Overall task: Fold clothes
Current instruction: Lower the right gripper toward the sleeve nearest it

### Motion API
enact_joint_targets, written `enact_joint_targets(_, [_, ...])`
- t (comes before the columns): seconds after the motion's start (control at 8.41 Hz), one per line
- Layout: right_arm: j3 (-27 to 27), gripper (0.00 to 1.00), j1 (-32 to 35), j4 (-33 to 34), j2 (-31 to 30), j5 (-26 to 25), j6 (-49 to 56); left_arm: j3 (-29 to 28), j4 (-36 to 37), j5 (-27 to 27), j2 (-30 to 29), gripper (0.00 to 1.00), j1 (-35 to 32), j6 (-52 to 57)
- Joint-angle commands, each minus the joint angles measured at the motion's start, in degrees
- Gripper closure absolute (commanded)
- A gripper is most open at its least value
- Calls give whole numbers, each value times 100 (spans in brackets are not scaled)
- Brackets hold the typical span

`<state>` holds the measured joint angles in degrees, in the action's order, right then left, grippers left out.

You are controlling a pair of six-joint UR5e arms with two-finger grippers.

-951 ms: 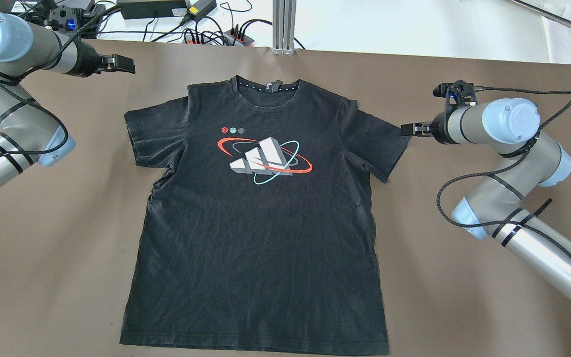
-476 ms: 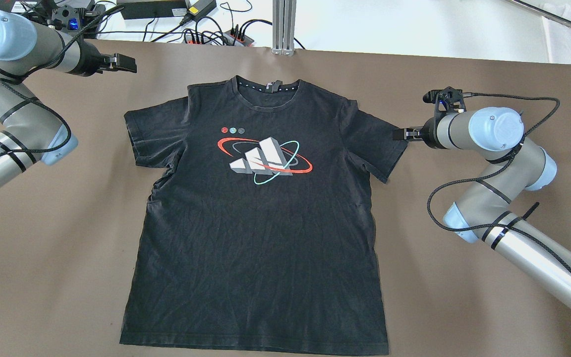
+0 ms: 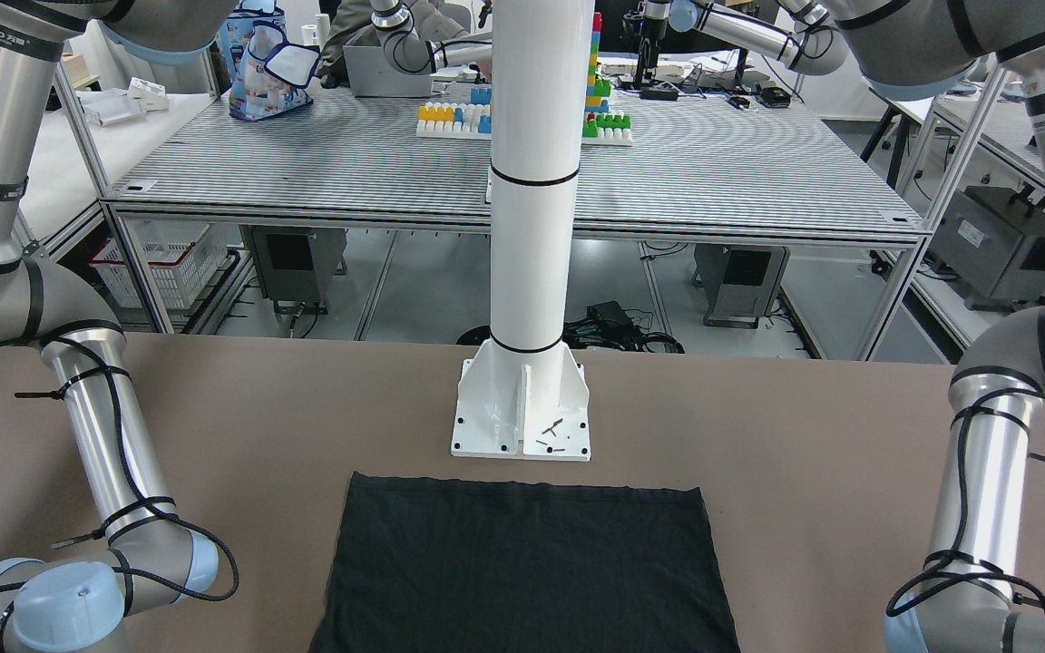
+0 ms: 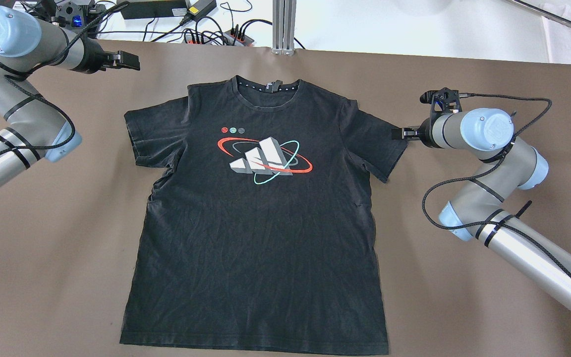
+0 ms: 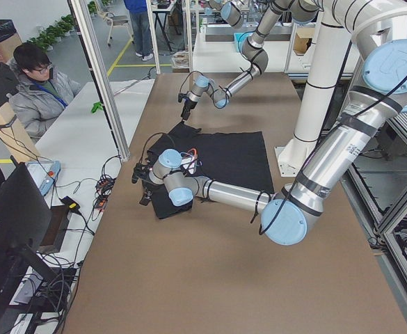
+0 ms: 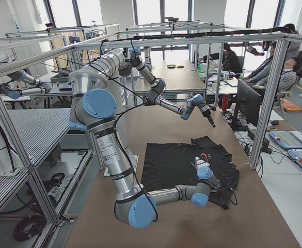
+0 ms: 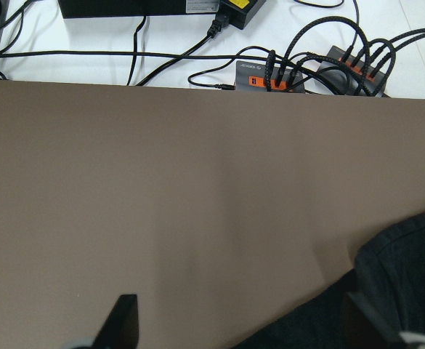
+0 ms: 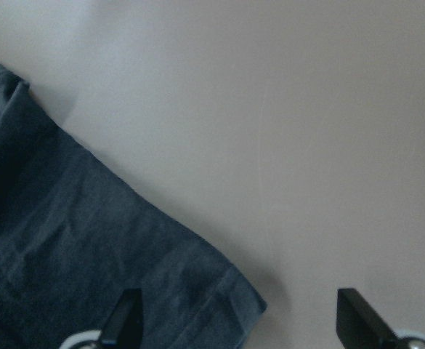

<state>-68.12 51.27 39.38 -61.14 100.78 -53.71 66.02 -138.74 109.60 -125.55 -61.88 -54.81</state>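
The shirt (image 4: 256,223) lay flat and print-up in the middle of the counter (image 4: 57,258). Its collar pointed toward the cables (image 4: 216,34) past the far edge, and its bottom hem sat just short of the pillar (image 3: 521,426) base. The right gripper (image 4: 397,134) was right at the hem of the sleeve (image 4: 377,144) on its side, jaws wide apart. In the wrist view the sleeve corner sat between them, not clamped. Couldn't tell if it touched the cloth. The left gripper (image 4: 129,60) was spread wide too, holding nothing, over bare counter off the other sleeve and apart from it. Compared to a second earlier, the right one had slid in toward the sleeve, the left had barely nudged, and the shirt hadn't moved. Lots of bare counter on either side of the shirt.
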Motion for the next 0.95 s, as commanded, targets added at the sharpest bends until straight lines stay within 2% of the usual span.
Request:
enact_joint_targets(0.0, [18,6,-178,-1,5,-277,0,-19,5,-9,-22,0,0,14])
enact_joint_targets(0.83, [132,8,-205,-1,14,-322,0,25,-21,0,21,0,0,14])
